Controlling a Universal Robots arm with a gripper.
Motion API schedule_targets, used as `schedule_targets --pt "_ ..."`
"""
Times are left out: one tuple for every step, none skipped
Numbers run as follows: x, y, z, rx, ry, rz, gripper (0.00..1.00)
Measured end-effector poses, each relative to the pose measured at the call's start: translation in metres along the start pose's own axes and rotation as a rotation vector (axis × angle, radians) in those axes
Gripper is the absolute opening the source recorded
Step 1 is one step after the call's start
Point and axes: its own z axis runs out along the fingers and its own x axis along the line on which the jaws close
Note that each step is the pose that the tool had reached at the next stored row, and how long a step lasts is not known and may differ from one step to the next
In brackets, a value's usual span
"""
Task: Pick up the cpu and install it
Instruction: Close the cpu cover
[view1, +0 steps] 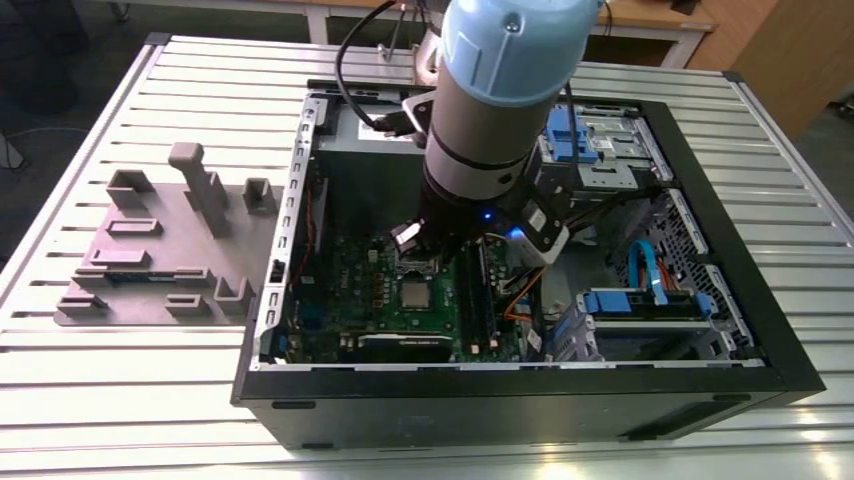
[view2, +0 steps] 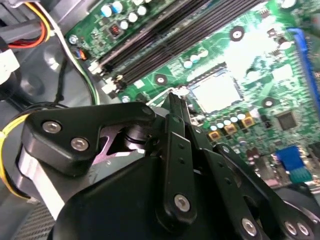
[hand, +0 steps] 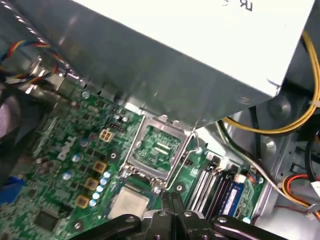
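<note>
Gripper (hand: 172, 196) tips pinched together on nothing, just beside the cpu (view1: 416, 293), seated flat on the motherboard (view1: 350, 288) just below centre of the exterior view (load plate (hand: 157, 145) flipped open). Slow, square contact looks wise.

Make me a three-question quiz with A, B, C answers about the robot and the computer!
1. Where is the cpu? A on the floor; B in a person's hand; C on the motherboard inside the case.
2. What colour is the motherboard? A green; B red; C white.
3. How is the gripper? A wide open; B shut, empty; C clamped on the cpu.
Answers: C, it lies flat on the motherboard; A, the motherboard is green; B, its fingers meet with nothing between.
</note>
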Motion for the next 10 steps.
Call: schedule_targets --pt "-0.0011 0.0009 0.0013 -0.0021 -0.0009 0.0 0.11" --pt "-0.0014 0.0011 0.0025 -0.0064 -0.0029 0.0 0.11" --pt "-0.0015 0.001 0.0032 -0.012 -0.0054 0.0 0.11" --pt "-0.0016 0.0008 0.0039 -0.0191 -0.0086 0.0 0.11" --pt "-0.0019 0.0007 0.0047 -0.027 -0.0123 0.0 0.11" --pt "-0.0021 0.0006 0.0054 -0.0335 -0.0153 0.0 0.11" --pt "-0.0025 0.001 0.006 -0.0373 -0.0172 -0.001 0.11" --pt "-0.0028 0.0014 0.0063 -0.0394 -0.0181 0.0 0.11" --pt "-0.003 0.0019 0.0063 -0.042 -0.0191 -0.001 0.11" --pt "-0.0032 0.0023 0.0065 -0.0438 -0.0199 -0.001 0.11"
